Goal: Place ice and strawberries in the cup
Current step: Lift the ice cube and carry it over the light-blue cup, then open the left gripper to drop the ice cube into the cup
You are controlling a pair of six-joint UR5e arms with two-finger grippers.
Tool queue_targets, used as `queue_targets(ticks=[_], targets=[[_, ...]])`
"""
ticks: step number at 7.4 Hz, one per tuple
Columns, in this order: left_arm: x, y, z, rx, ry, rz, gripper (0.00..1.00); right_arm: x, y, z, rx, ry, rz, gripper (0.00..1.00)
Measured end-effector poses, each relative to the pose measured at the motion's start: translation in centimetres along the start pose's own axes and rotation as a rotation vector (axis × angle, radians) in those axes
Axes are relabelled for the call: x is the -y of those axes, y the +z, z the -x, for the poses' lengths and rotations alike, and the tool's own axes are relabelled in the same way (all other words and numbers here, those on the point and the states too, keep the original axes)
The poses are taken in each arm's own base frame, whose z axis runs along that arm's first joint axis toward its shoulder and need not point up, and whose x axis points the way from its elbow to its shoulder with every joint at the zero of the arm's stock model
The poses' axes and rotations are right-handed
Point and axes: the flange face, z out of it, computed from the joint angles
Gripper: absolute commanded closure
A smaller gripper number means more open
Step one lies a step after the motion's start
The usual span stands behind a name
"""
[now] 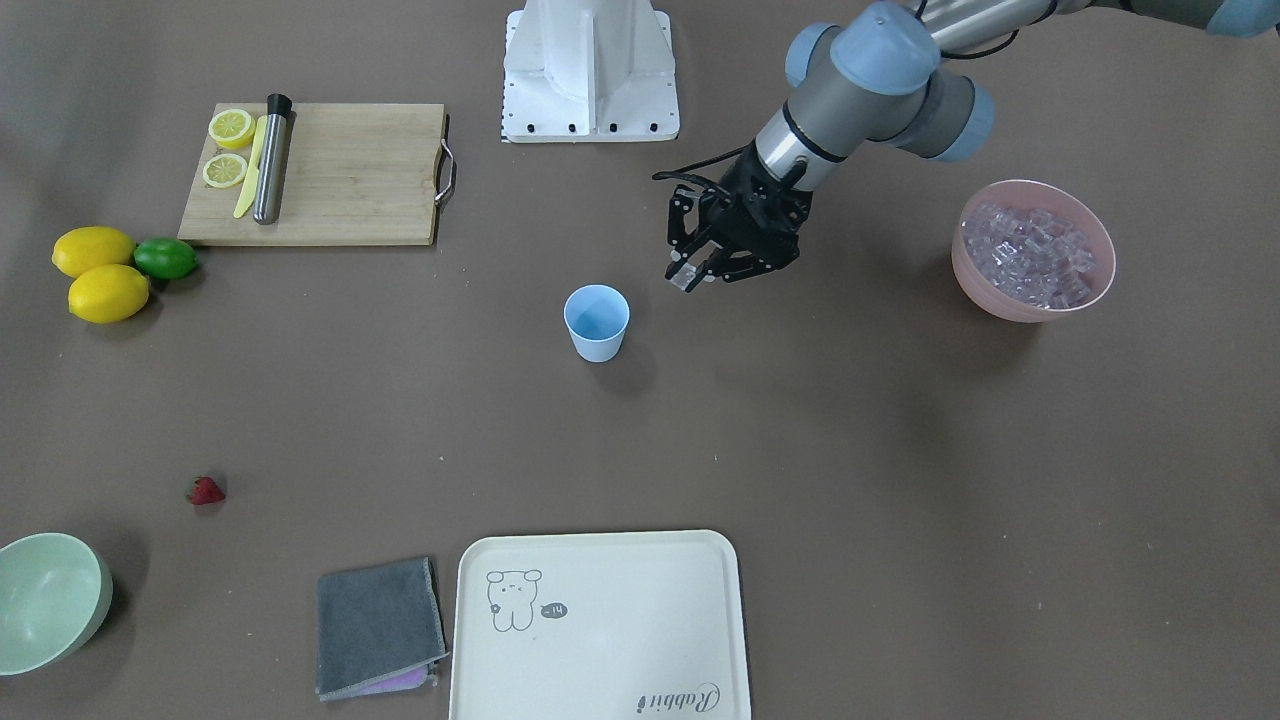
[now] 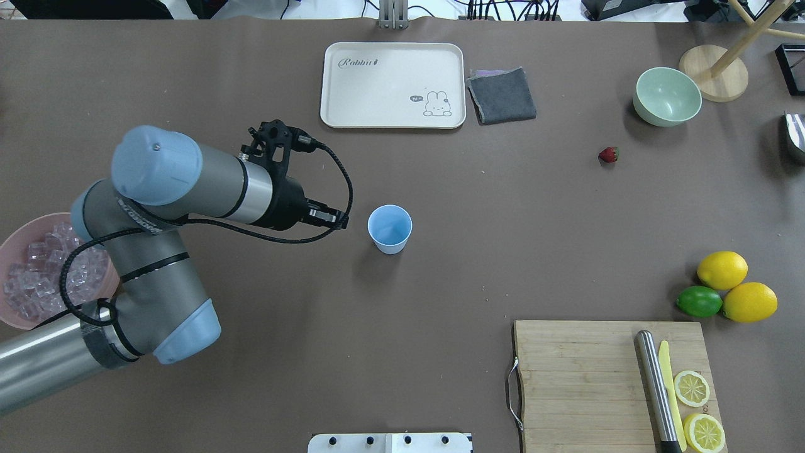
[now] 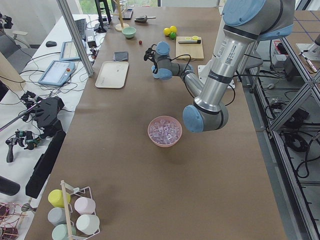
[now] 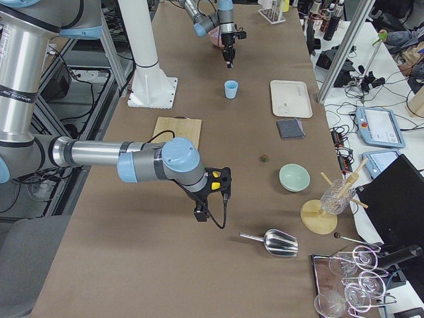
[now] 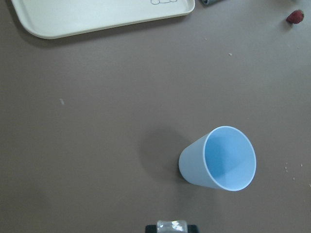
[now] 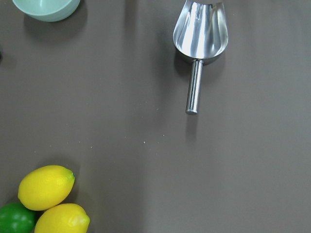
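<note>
The left arm [image 2: 188, 182] reaches in from the left, and its jaws are pinched onto a single clear ice cube [image 5: 172, 226], held above the bench [image 2: 440, 314] just left of the cup [image 2: 390, 229] and not over its mouth. The cup stands upright near the middle of the bench, apart from the jaws, with nothing visible inside it. The rest of the ice [image 1: 1030, 255] is heaped in a pink bowl [image 1: 990, 295] at the left side of the bench, well apart from the cup. The strawberry [image 2: 608, 155] lies alone on the bench far off to the right, near a pale-green bowl [image 2: 666, 96] and well apart from the cup. A cream tray [image 2: 393, 85] sits at the far edge beyond the cup. The right arm [image 4: 99, 152] hangs over the right end of the bench, near a metal scoop [image 6: 200, 29]. Its jaws show only small in the side view, so whether they are parted or closed cannot be told.
</note>
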Motion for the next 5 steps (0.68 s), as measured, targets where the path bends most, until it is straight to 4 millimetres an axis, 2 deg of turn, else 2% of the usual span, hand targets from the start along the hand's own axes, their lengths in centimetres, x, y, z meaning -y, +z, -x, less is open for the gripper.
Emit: queue_targets(ticks=[2, 5], targets=[[0.3, 1.4, -1.1, 0.006, -0.015, -0.008, 1.0, 0.0, 0.0, 0.0, -0.003, -0.003, -0.003, 0.0], [0.2, 2.9, -3.9, 0.001, -0.048, -0.034, 1.0, 0.0, 0.1, -0.2, -0.009, -0.007, -0.007, 0.0]])
